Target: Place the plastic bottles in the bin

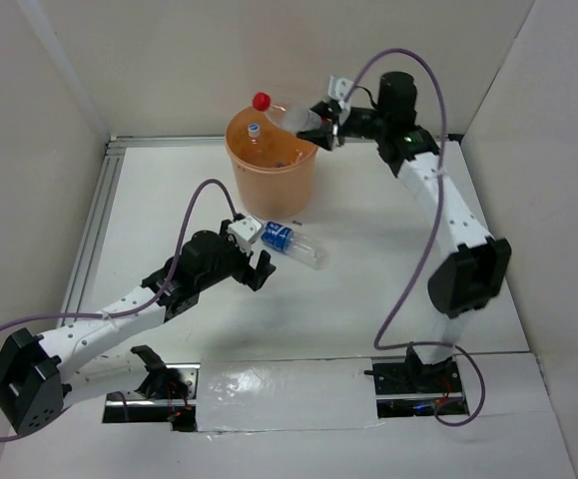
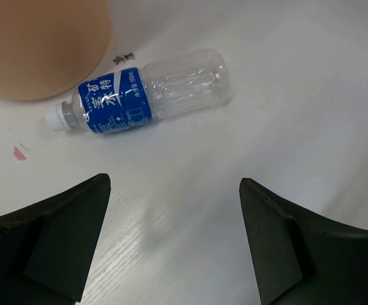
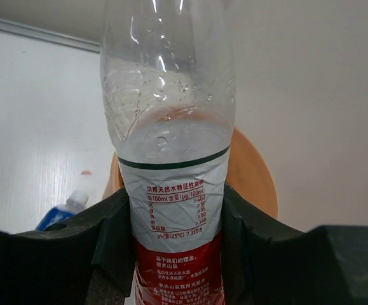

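Observation:
The orange-peach bin [image 1: 272, 175] stands at the back middle of the table, with at least one bottle [image 1: 255, 131] inside. My right gripper [image 1: 325, 124] is shut on a clear bottle [image 1: 298, 119] with a red cap, held tilted over the bin's far rim. In the right wrist view this bottle [image 3: 174, 190] has a red and white label and sits between the fingers [image 3: 110, 235]; the bin [image 3: 253, 178] is behind it. A blue-labelled bottle [image 1: 290, 242] lies on the table in front of the bin. My left gripper [image 1: 253, 254] is open and empty just short of it; the left wrist view shows that bottle [image 2: 139, 95] beside the bin [image 2: 37, 44].
White walls enclose the table on the left, back and right. A metal rail [image 1: 94, 225] runs along the left edge. A small red mark [image 2: 20, 152] is on the table near the lying bottle. Purple cables loop above both arms.

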`<act>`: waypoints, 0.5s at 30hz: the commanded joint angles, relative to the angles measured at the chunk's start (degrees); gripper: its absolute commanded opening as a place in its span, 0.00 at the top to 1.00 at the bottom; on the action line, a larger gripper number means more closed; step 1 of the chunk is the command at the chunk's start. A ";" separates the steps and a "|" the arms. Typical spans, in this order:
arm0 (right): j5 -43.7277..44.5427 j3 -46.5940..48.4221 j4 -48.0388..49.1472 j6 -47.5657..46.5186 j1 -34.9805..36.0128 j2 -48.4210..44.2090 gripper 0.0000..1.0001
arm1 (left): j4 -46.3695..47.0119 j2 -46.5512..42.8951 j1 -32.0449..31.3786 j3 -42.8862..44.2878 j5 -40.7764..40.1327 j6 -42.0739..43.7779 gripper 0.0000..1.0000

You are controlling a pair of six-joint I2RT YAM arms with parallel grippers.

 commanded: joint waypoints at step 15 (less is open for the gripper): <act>5.00 15.05 -3.84 15.96 -2.06 6.24 0.01 | -1.10 -12.05 -1.39 -4.91 -10.94 -17.01 0.03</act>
